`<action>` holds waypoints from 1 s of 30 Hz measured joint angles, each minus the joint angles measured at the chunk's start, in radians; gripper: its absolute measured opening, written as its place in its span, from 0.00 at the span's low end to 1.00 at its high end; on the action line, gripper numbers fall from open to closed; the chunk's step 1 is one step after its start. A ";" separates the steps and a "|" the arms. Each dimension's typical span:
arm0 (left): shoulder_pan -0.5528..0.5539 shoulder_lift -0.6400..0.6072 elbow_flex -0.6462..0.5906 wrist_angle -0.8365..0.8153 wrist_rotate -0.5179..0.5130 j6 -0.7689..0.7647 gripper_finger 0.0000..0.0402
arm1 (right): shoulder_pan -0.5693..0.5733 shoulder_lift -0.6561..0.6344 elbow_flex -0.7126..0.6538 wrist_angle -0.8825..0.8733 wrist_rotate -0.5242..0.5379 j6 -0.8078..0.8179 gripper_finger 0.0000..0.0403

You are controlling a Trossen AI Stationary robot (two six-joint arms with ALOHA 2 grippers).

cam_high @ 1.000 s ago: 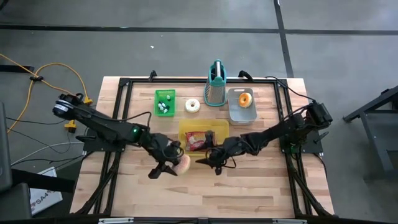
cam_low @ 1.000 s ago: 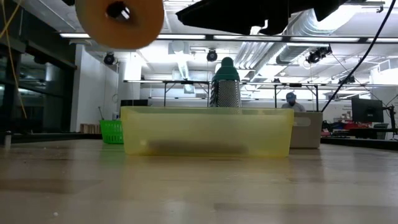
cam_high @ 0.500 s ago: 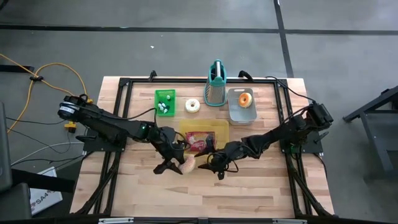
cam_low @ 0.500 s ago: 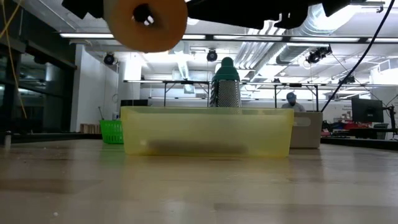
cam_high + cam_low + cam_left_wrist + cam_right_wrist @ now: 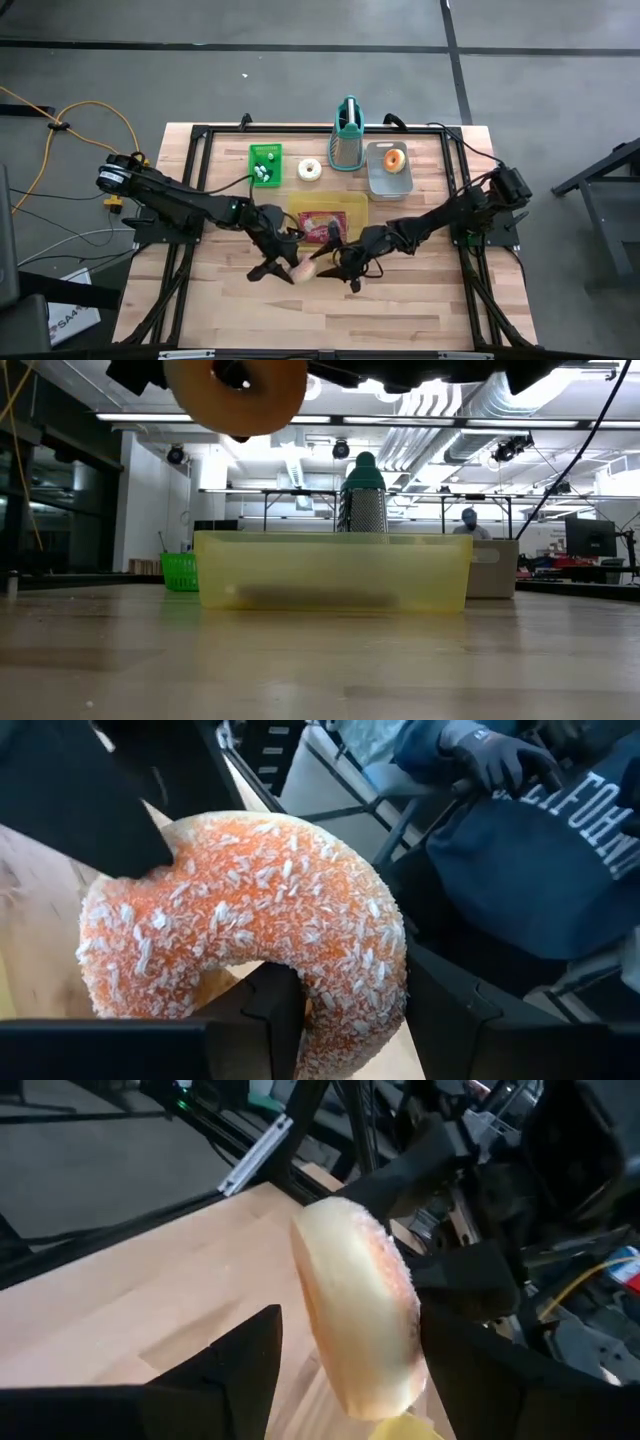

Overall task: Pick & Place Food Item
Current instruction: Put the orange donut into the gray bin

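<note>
Left tool (image 5: 283,268) clamped, right tool (image 5: 335,266) partly open, tips facing at mid-table

My left gripper (image 5: 285,268) holds the donut (image 5: 300,269) above the table (image 5: 420,300), just in front of the bin (image 5: 352,206). My right gripper (image 5: 335,267) faces it from the right.

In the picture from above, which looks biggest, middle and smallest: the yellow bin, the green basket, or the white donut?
Largest to smallest, seen from above:
1. yellow bin
2. green basket
3. white donut
All three sit on the same table top, so nearness to the camera does not skew this.
</note>
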 joint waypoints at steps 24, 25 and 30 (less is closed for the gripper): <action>0.004 0.000 -0.001 0.038 -0.010 0.071 0.35 | -0.023 0.015 0.000 0.068 -0.102 0.079 0.49; 0.004 0.000 -0.001 0.040 -0.010 0.071 0.35 | -0.028 0.015 0.000 0.068 -0.113 0.086 0.47; 0.004 0.000 -0.001 0.045 -0.011 0.072 0.35 | -0.041 0.015 0.000 0.069 -0.137 0.108 0.38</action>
